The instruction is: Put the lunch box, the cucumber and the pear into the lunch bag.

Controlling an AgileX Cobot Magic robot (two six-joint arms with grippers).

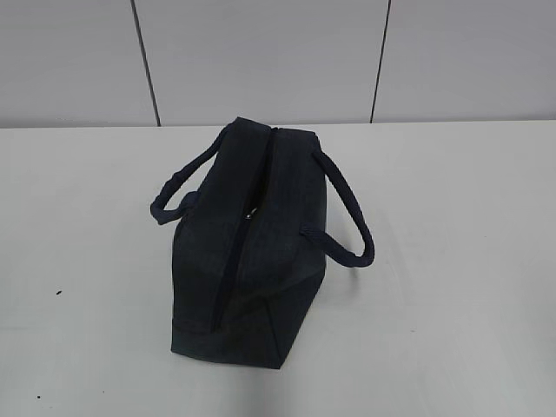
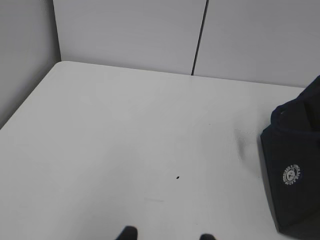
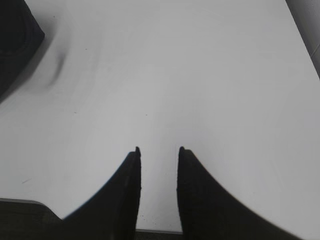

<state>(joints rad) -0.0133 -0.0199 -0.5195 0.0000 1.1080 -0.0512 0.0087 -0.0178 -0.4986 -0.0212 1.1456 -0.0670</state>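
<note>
The dark navy lunch bag (image 1: 248,252) stands in the middle of the white table with its top zipper drawn along the ridge and a loop handle on each side. Its end shows at the right edge of the left wrist view (image 2: 295,165) and its corner at the top left of the right wrist view (image 3: 15,45). The lunch box, the cucumber and the pear are out of view. My left gripper (image 2: 167,236) is open, with only its fingertips showing above bare table. My right gripper (image 3: 158,150) is open and empty above bare table. Neither arm shows in the exterior view.
The white table (image 1: 452,261) runs to a grey panelled wall (image 1: 261,52) at the back. A small dark speck (image 2: 178,177) lies on the table left of the bag. The table's near edge shows under the right gripper.
</note>
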